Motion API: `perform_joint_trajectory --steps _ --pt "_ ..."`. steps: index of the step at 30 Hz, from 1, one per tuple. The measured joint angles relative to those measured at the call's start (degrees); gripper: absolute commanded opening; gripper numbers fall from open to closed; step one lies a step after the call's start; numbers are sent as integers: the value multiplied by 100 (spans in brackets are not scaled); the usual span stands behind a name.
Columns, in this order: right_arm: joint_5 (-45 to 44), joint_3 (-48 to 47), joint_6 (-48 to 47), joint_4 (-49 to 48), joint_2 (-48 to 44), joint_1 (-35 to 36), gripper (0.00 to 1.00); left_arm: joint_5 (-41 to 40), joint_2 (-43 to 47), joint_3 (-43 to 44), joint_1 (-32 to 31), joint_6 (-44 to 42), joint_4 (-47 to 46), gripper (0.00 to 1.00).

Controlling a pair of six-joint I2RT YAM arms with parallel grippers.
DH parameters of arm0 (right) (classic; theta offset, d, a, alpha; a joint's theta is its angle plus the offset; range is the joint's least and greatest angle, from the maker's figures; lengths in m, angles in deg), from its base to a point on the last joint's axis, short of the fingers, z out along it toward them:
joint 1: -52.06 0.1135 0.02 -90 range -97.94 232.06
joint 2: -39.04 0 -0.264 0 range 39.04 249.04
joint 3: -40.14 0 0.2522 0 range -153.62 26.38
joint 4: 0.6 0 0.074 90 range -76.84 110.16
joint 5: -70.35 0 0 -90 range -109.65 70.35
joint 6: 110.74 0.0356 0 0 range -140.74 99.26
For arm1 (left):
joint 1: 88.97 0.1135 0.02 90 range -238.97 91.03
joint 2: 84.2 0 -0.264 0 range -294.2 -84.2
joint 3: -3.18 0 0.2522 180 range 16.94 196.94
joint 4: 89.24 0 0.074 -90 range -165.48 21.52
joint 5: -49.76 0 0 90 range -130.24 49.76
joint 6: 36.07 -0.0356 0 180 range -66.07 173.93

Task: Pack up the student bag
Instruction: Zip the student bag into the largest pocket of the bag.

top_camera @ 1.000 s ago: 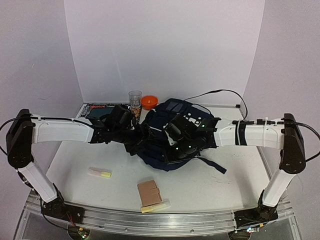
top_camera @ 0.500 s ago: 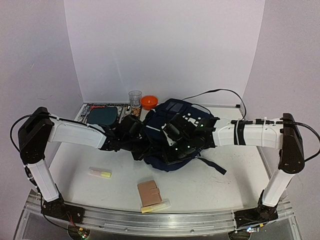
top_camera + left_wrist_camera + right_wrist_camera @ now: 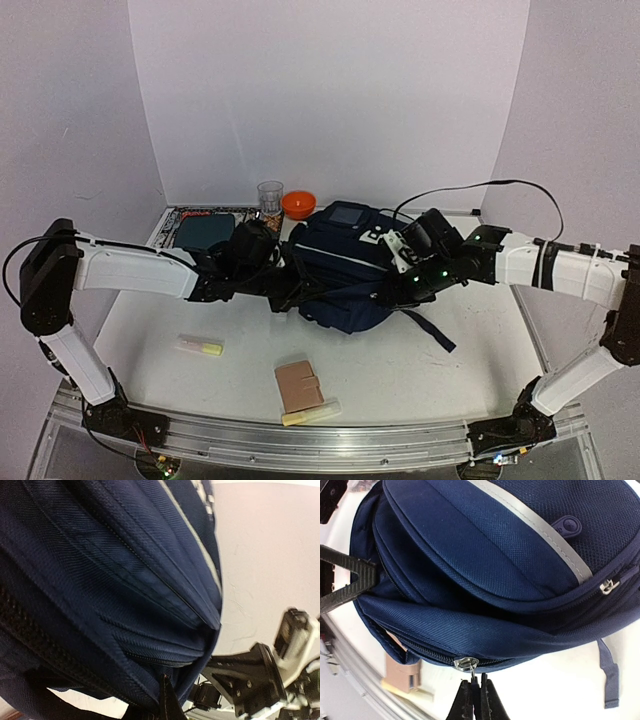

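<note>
Bag position: We found the student bag (image 3: 345, 262) lying on its side at the middle of the table (image 3: 470, 370), between the two arms.
Long axis: It ran from far to near. The end with the grey panel pointed at the back wall and the rounded end faced the arms' bases.
Stripe and strap: The white stripe (image 3: 540, 527) curved along the upper face. One dark strap (image 3: 432, 333) trailed onto the table at the near right.
Right gripper: We saw the right gripper (image 3: 476, 682) with its fingers pinched together on the zipper pull (image 3: 466, 663) at the bag's lower edge.
Left gripper: The left gripper (image 3: 295, 290) touched the bag's left side. We could not tell whether it was closed.
Beyond the far end: A clear cup (image 3: 270, 195) and an orange bowl (image 3: 298, 204) stood just beside the bag. A dark teal case (image 3: 205, 232) lay farther left, behind the left arm.
Near side: A yellow-tipped marker (image 3: 200, 347), a brown wallet (image 3: 298, 385) and a pale marker (image 3: 312, 412) touching it lay well apart from the bag.
</note>
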Motion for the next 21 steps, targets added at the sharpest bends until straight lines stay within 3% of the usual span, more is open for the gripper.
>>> perform_joint_trajectory --steps 12,17,21 --pt "1706 272 -355 -609 -220 -745 0 355 424 -102 203 -223 118 0" --pt "1480 -225 -342 -131 -180 -619 0 291 320 328 199 -218 419 0" --pt "914 -962 -175 532 358 -162 0 147 138 515 226 -210 680 0"
